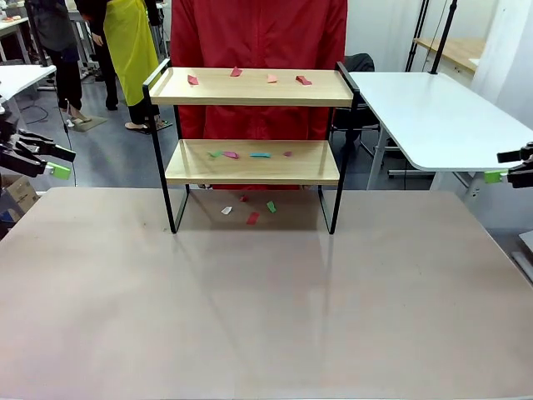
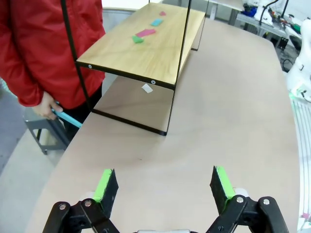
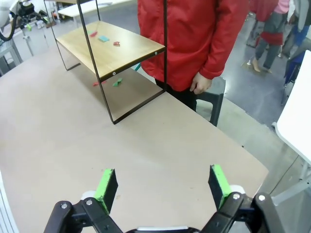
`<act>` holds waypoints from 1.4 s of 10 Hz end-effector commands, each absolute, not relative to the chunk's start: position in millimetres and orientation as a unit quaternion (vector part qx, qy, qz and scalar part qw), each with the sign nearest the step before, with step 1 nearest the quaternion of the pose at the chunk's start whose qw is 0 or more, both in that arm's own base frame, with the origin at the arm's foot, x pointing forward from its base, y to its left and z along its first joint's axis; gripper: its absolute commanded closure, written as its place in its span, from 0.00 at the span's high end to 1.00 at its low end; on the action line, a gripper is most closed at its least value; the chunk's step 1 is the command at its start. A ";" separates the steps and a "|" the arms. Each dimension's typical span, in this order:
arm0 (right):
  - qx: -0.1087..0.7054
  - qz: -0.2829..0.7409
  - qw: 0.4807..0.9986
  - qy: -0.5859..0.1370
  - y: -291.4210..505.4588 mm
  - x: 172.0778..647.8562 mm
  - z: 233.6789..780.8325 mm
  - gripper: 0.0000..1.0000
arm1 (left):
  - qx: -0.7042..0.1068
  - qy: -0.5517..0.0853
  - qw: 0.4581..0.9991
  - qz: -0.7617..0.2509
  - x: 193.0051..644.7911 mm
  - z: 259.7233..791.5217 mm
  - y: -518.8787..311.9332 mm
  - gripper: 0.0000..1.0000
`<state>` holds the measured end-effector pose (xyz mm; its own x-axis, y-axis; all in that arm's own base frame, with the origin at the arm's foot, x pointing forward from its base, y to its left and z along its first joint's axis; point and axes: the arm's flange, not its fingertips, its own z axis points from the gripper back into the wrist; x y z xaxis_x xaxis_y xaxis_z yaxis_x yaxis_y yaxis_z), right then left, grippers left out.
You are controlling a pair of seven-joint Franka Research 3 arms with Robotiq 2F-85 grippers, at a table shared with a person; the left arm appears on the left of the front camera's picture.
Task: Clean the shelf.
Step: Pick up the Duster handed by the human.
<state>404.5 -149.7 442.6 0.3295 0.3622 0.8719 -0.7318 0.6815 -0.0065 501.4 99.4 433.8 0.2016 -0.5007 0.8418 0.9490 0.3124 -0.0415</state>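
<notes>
Both pairs of jaws stand wide and hold nothing. The left gripper [image 2: 164, 177] hangs by the table's left edge and the right gripper [image 3: 163, 177] by its right edge, each well apart from the shelf [image 1: 250, 88]. That shelf stands upright at the middle of the far edge of the table [image 1: 266, 308], its black legs on the surface. Four top scraps [image 1: 303, 80], red and pink, lie spread along the upper board. Four lower scraps [image 1: 261, 154], green, pink, light blue and red, sit in a row on the lower board. Under that board, on the table surface, lie the loose scraps [image 1: 252, 218]: one white, two red, one green. Just behind the shelf, at the far edge, stands a person [image 1: 258, 33] in a red jacket, with one hand [image 3: 199, 85] hanging at the side. The other hand [image 2: 47, 108] is at a thin light-blue stick [image 2: 68, 119]; what that stick is cannot be told. Beyond the far right corner stands a white table [image 1: 433, 117].
</notes>
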 end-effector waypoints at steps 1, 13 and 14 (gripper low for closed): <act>0.192 0.352 0.785 -0.472 -150.5 403.2 448.2 1.00 | -0.301 -0.388 0.705 -0.513 495.0 439.1 99.9 1.00; 0.276 0.372 0.702 -0.541 -237.8 489.0 394.4 1.00 | -0.422 -0.501 0.613 -0.443 599.3 361.8 190.1 1.00; 0.282 0.369 0.699 -0.543 -240.5 492.0 392.2 1.00 | -0.422 -0.504 0.607 -0.446 600.2 356.5 193.0 1.00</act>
